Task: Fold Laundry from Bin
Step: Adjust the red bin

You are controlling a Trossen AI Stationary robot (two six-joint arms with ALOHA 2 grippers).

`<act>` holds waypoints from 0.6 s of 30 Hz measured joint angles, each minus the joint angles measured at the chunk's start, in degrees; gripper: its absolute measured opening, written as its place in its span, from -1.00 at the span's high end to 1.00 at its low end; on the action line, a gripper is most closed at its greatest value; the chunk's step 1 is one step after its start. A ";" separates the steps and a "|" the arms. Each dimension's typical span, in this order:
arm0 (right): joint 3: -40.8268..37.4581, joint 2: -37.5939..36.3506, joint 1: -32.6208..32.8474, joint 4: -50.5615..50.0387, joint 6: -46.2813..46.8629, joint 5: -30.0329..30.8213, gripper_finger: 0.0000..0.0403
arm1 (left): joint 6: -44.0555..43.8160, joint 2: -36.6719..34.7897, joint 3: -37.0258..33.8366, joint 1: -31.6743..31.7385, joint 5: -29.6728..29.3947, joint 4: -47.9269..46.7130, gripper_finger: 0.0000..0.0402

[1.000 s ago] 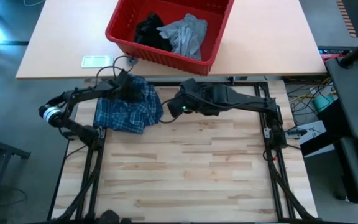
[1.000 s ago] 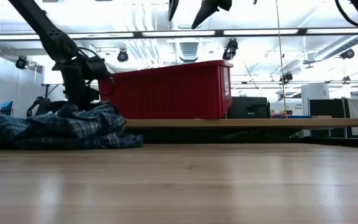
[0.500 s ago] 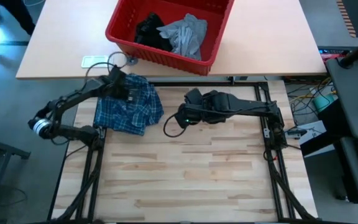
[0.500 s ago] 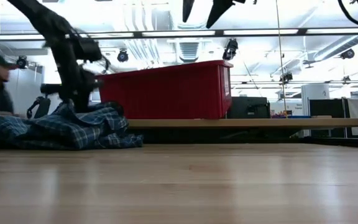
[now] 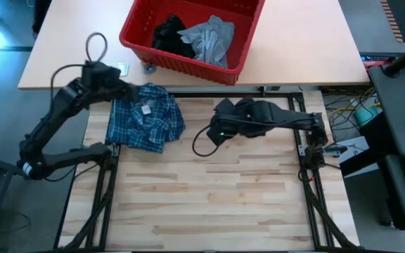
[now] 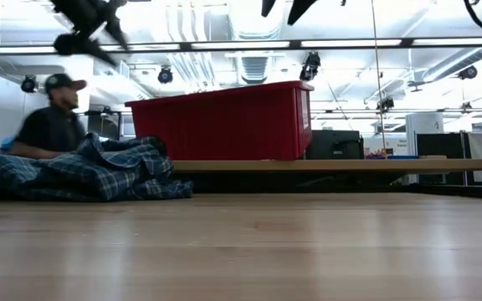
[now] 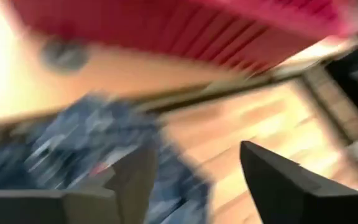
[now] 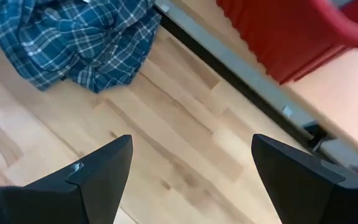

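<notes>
The blue-and-white plaid shirt (image 5: 145,118) lies in a crumpled heap on the wooden table at its far left, touched by no gripper; the low view (image 6: 90,171) shows the heap from the side. My left gripper (image 5: 126,90) hangs open high above the shirt's far left edge, and nothing shows between its fingers in the left wrist view (image 7: 194,180). My right gripper (image 5: 216,123) hovers open above the table's far middle, right of the shirt (image 8: 73,37). The red bin (image 5: 129,35) stands on the far tan table with a grey T-shirt (image 5: 209,39) and a black garment (image 5: 167,35) inside.
A black frame rail (image 5: 259,91) runs between the wooden table and the tan table beyond. A small pale object (image 5: 121,68) lies on the tan table left of the bin. A person (image 6: 48,121) walks past behind the table at the left.
My left gripper has let go of the plaid shirt and risen fast, drawing back toward the table's far left corner and tipping up toward level. The shirt stays as a heap on the table. My right gripper has drifted a little toward the table's right.
</notes>
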 joint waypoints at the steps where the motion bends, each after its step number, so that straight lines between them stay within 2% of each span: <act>1: 0.00 -0.65 0.02 0.00 -1.55 0.06 -0.60 | -0.69 0.20 0.88 -0.76 0.89 2.29 -0.14; 5: 0.00 -2.93 0.00 0.01 -7.23 0.45 -0.60 | -3.54 3.14 5.17 -5.13 0.79 11.09 -0.34; 8: 0.00 -4.65 0.00 -0.04 -10.58 0.45 -0.60 | -4.50 7.95 9.12 -7.40 -1.20 14.80 -0.39; 13: 0.00 -8.63 0.46 -0.06 -9.04 0.45 -0.60 | -3.39 19.82 18.11 -8.05 -3.79 14.96 -0.38; 18: -0.63 -12.56 0.50 -0.07 -4.74 0.65 -0.60 | 1.28 34.24 31.92 -6.73 -3.90 14.87 -0.37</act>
